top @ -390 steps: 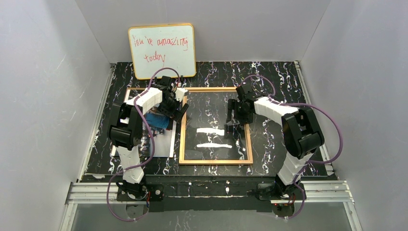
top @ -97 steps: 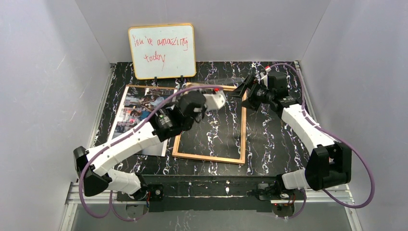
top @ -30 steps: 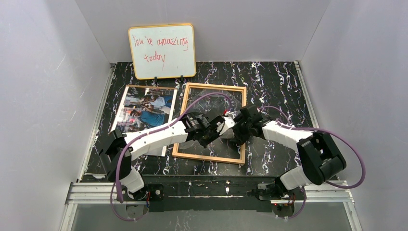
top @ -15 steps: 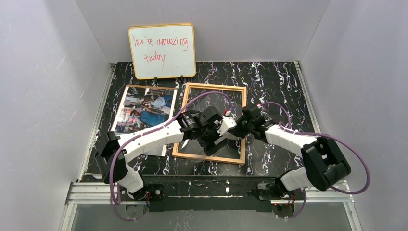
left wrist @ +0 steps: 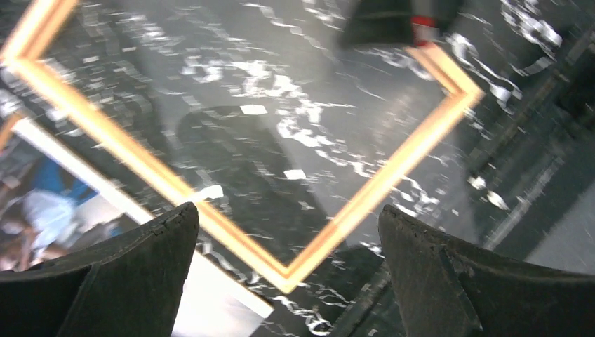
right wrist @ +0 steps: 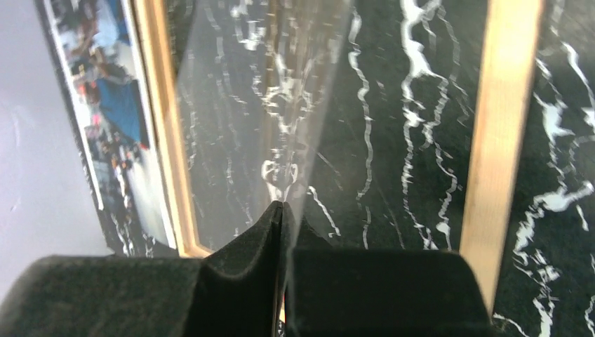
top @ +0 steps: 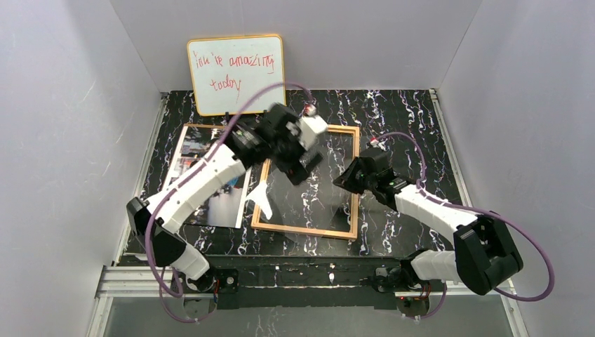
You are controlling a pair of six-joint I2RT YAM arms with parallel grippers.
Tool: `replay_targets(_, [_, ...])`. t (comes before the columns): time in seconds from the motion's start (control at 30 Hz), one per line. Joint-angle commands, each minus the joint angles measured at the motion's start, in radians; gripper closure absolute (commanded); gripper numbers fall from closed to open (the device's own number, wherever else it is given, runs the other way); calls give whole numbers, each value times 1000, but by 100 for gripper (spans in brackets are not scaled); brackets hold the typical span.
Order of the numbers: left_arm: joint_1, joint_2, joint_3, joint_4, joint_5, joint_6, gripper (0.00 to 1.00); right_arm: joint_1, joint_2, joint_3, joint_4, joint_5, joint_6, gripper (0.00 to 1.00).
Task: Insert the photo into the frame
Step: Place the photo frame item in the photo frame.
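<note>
The golden-wood frame (top: 302, 229) lies flat on the black marbled table, its rails (right wrist: 502, 140) showing in the right wrist view. My right gripper (top: 342, 180) (right wrist: 281, 207) is shut on one edge of the frame's clear pane (right wrist: 281, 84), which stands tilted up out of the frame (top: 295, 200). My left gripper (top: 303, 163) (left wrist: 288, 214) hangs open and empty above the frame's corner (left wrist: 295, 270). The photo (top: 210, 172) (right wrist: 112, 105) (left wrist: 42, 210) lies flat left of the frame, partly hidden by my left arm.
A yellow-rimmed whiteboard (top: 236, 74) with red handwriting leans against the back wall. Grey walls close in the table on three sides. The metal rail (top: 309, 277) with both arm bases runs along the near edge.
My left gripper has opened and swung up toward the back. My right gripper has shut on the clear pane, which now stands tilted.
</note>
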Motion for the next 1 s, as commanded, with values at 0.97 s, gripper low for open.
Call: replay_targets(0.97, [734, 259, -146, 183, 109, 224, 2, -236, 474, 501, -32, -887, -406, 96])
